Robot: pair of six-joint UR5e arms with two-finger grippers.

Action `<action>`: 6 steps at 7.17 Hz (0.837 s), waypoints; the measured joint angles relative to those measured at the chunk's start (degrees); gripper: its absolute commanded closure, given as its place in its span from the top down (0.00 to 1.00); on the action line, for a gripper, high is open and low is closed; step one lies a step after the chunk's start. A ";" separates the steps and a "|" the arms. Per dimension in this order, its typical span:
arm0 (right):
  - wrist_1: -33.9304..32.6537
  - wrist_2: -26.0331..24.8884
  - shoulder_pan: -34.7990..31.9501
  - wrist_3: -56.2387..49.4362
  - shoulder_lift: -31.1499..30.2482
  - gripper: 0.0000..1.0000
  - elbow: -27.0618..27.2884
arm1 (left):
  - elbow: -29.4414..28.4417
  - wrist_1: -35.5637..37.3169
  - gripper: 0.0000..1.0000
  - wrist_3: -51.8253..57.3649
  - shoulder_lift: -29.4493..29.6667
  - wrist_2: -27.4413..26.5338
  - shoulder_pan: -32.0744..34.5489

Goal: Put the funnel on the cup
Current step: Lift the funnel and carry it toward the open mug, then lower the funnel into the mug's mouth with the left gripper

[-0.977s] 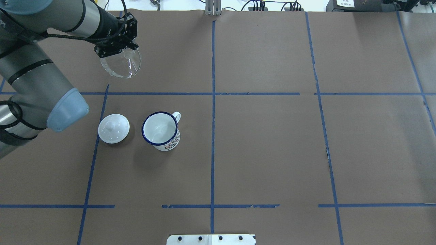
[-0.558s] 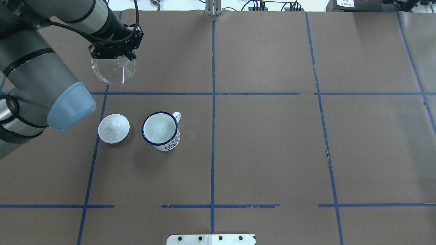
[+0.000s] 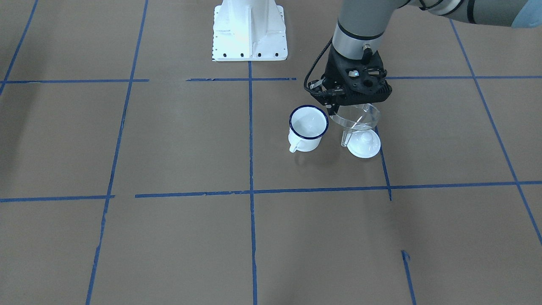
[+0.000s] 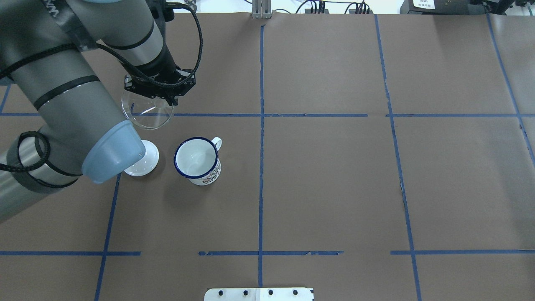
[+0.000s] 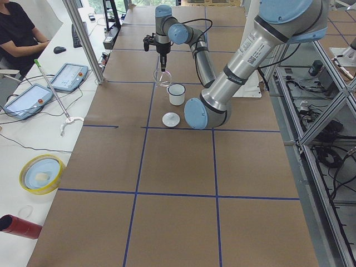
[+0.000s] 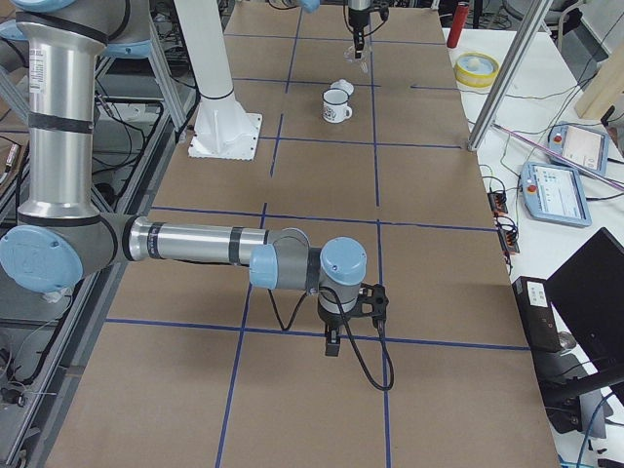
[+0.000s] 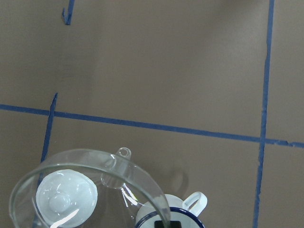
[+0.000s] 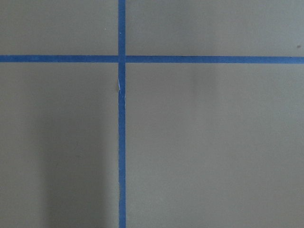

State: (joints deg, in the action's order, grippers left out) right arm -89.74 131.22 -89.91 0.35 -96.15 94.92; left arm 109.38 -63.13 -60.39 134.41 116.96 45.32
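Observation:
My left gripper [image 4: 166, 99] is shut on the rim of the clear funnel [image 4: 147, 113] and holds it in the air, spout down. The funnel is close beside the cup [image 4: 196, 158] and does not touch it. The cup is a white mug with a dark blue rim, upright on the table. In the front view the funnel [image 3: 356, 119] hangs over the lid, just right of the cup [image 3: 308, 123]. The left wrist view shows the funnel [image 7: 90, 190] and the cup's rim [image 7: 190, 213] below it. My right gripper [image 6: 332, 336] is far off; I cannot tell its state.
A round white lid with a knob [image 3: 364, 145] lies next to the cup; my left arm's elbow [image 4: 113, 156] covers part of it in the overhead view. Brown paper with blue tape lines covers the table. The robot's white base [image 3: 249, 29] stands at the table's edge.
My left arm has carried the funnel from the far left of the table toward the cup and the lid. Its elbow now covers part of the lid.

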 measured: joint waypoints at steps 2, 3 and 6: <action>0.00 0.00 0.00 0.00 0.00 1.00 0.00 | -0.80 6.08 0.00 0.49 3.85 0.02 -2.28; 0.00 0.00 0.00 0.00 0.00 1.00 0.00 | -2.40 7.91 0.00 1.63 5.62 0.03 -3.42; 0.00 0.00 0.00 0.00 0.00 1.00 0.00 | -13.96 10.64 0.00 10.37 12.33 0.01 -4.86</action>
State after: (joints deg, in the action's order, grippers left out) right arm -89.74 131.22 -89.91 0.35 -96.15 94.92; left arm 95.41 -52.49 -50.01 146.74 116.97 40.46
